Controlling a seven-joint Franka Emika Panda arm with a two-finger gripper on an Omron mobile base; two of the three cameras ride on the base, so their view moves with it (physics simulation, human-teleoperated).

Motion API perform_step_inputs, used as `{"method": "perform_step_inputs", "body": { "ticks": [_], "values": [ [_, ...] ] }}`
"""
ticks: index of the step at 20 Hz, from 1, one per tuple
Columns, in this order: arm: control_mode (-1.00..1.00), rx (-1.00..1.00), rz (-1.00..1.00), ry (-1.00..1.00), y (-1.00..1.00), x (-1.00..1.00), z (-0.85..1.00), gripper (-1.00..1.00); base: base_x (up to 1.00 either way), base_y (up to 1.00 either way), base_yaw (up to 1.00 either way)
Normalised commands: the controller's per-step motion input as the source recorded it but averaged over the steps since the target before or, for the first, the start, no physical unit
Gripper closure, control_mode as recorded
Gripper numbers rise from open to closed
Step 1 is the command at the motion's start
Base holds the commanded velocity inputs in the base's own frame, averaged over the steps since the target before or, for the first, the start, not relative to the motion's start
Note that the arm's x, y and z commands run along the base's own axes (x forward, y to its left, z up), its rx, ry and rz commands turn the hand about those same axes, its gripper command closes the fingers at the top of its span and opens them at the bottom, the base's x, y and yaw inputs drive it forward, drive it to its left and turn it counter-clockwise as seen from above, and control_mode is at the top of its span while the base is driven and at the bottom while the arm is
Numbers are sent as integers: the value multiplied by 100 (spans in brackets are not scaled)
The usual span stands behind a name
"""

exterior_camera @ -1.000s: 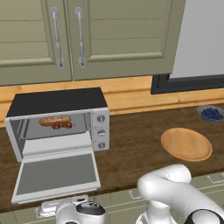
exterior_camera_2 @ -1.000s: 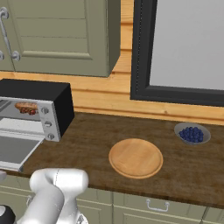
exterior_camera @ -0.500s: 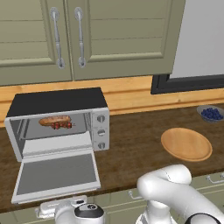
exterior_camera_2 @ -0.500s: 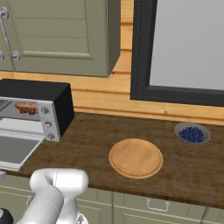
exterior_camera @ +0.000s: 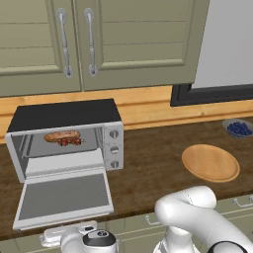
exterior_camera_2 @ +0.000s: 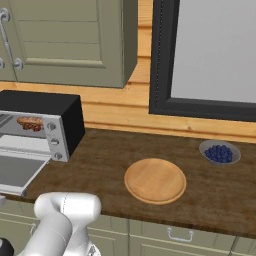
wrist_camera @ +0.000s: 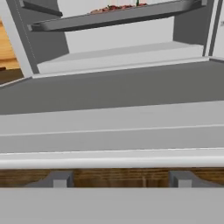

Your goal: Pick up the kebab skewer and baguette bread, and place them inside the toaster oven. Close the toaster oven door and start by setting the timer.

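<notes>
The toaster oven stands at the left of the counter with its door dropped flat open. On the rack inside lie the baguette bread and, just in front of it, the kebab skewer; both also show as baguette bread and kebab skewer. My gripper hangs low, just before the door's front edge. In the hand view the gripper is open, its fingertips set wide apart just under the door's bar handle, holding nothing. The skewer's red chunks peek over the rack.
A round wooden board lies on the dark counter to the right of the oven. A small bowl of blueberries sits behind it near the dark-framed window. Green cabinets hang above the oven.
The hand has barely shifted below the door's front edge. The oven, door and food are as they were.
</notes>
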Motion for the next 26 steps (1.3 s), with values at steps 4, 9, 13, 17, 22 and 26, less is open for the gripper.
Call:
{"method": "perform_step_inputs", "body": {
  "ticks": [4,9,13,17,22,26],
  "values": [
    [-100,0,0,-5,0,17,26,-100,0,0,0],
    [-100,0,0,-4,0,18,35,-100,0,0,0],
    [-100,1,0,-5,0,28,37,-100,0,0,0],
    [-100,2,0,-3,0,26,38,-100,0,0,0],
    [-100,3,0,-7,0,25,45,-100,0,0,0],
    [-100,3,0,-7,0,30,45,-100,0,0,0]
  ]
}}
